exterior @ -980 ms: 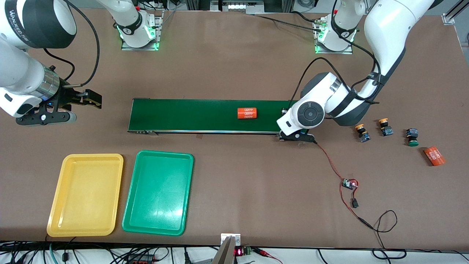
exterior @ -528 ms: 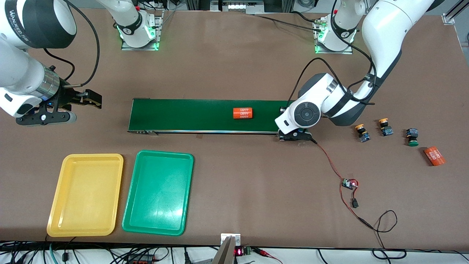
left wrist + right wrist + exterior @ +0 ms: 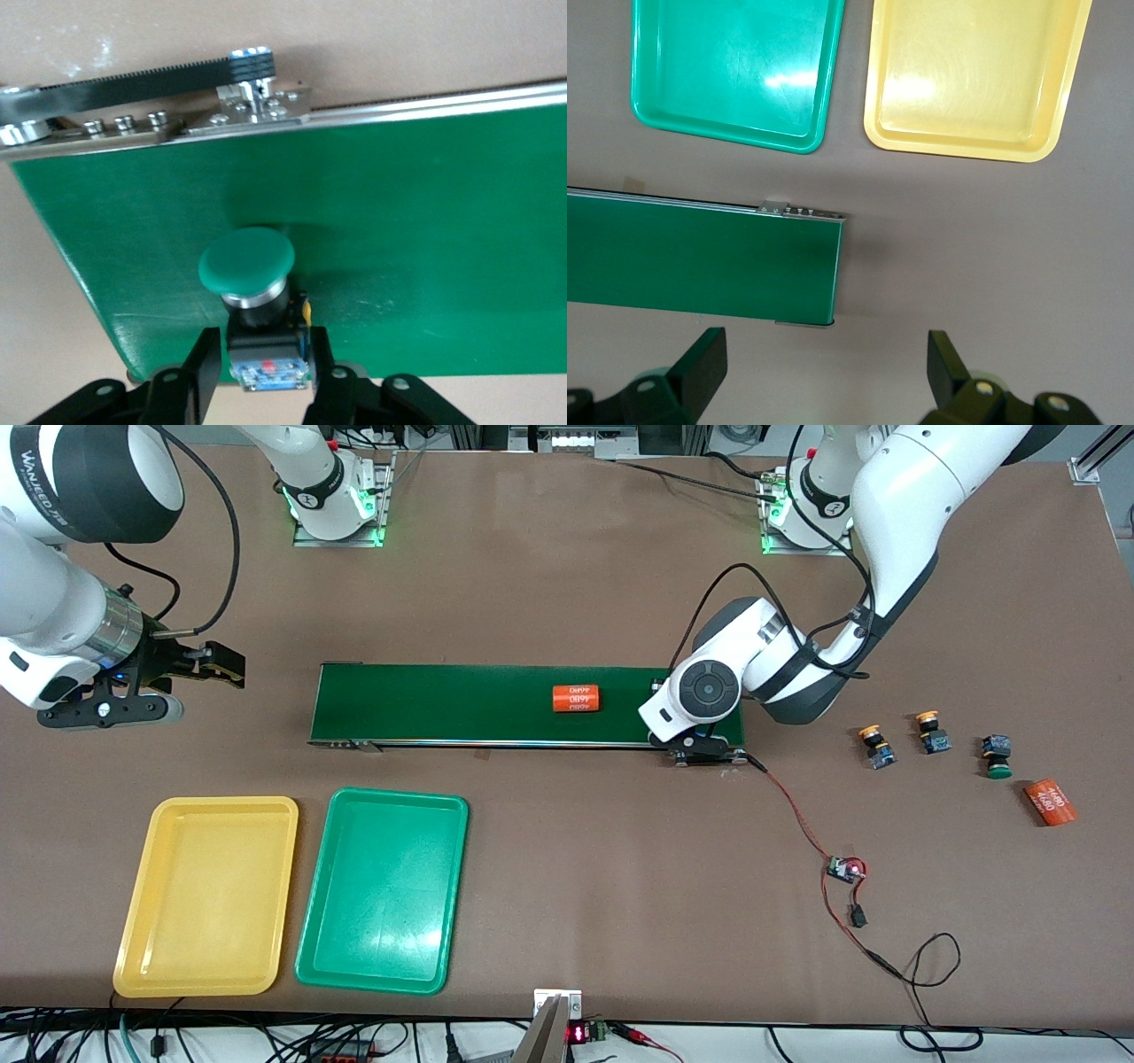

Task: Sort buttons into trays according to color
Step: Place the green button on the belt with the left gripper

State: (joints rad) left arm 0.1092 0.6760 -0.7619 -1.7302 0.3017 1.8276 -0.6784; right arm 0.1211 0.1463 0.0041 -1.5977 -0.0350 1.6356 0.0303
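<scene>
Left gripper [image 3: 261, 372]: jaws flank the dark body of a green-capped button [image 3: 252, 288] on the conveyor belt [image 3: 461, 704], at its left-arm end; we cannot tell whether they clench or have let go.

Right gripper [image 3: 824, 372]: jaws spread wide, nothing between them, waiting above bare worktop [image 3: 567, 576] by the belt's right-arm end.

We list on the belt one orange cylinder [image 3: 577, 698]. Toward the left arm's end: two yellow-capped buttons [image 3: 876, 746], another green-capped button [image 3: 998, 757], a second orange cylinder [image 3: 1049, 802]. Yellow tray [image 3: 142, 895] and green tray [image 3: 314, 921] lie beside each other, nearer the front camera than the belt.
</scene>
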